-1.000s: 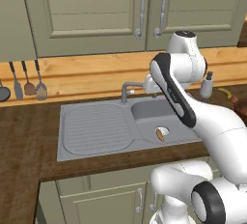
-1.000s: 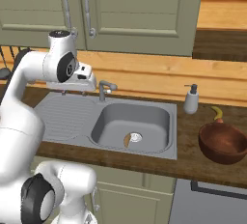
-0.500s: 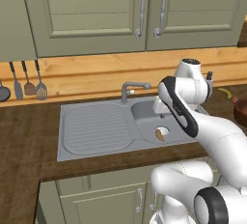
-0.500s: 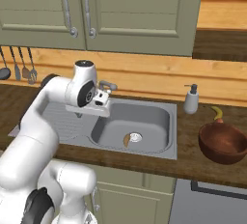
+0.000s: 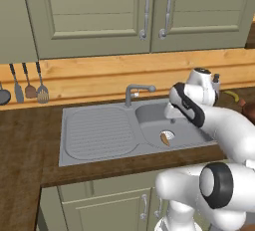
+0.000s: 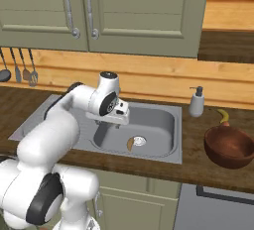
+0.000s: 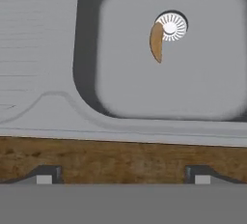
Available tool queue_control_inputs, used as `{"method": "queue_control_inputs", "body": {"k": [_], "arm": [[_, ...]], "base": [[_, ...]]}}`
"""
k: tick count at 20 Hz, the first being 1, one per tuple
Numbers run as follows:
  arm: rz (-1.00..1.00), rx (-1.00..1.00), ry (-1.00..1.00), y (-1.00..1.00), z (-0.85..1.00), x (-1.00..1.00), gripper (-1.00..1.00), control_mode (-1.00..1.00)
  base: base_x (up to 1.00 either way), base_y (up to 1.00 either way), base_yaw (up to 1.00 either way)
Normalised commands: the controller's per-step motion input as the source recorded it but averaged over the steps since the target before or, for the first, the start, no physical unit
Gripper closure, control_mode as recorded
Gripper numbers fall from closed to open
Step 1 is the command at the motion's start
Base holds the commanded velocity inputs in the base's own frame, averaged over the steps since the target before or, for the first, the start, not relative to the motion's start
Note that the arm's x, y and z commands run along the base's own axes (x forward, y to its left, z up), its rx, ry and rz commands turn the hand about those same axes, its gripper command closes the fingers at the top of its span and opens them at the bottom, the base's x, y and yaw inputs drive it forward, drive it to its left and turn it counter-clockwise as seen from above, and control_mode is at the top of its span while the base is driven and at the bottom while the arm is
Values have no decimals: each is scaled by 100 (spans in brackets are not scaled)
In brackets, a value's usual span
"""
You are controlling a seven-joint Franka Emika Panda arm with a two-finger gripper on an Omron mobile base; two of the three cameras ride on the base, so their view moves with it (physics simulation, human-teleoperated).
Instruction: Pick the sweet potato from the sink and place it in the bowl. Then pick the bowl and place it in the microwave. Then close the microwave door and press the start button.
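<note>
one sweet potato [image 7: 156, 41] is seen lying on the floor of the sink [image 7: 144, 107], touching the drain at its 9 o'clock side. the claw [image 7: 123, 175] is held above the basin's near rim, tips wide apart and empty. the bowl [image 6: 229, 146] is set on the tabletop [image 6: 198, 167], at 3 o'clock of the sink.

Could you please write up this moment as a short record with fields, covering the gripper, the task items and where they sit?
gripper: open, empty, above the sink's near rim
sweet potato: on the basin floor, beside the drain
sink: one basin, ribbed drainboard on one side
bowl: empty, on the counter beside the sink
soap dispenser: behind the bowl, at the wall
task stage: potato not yet picked
</note>
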Motion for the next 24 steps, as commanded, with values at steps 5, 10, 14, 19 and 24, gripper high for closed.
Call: {"method": "queue_control_inputs", "body": {"k": [5, 10, 14, 19, 24], "arm": [[0, 0, 8, -1, -60, 59, -100, -100], [0, 1, 2, -21, -52, 28, -100, -100], [0, 3, 0, -32, -57, 18, -100, -100], [0, 2, 0, -15, -65, 14, -100, -100], [0, 0, 0, 0, -33, 8, -100, -100]], "base": [[0, 0, 0], [0, 0, 0], [0, 0, 0], [0, 0, 0], [0, 0, 0]]}}
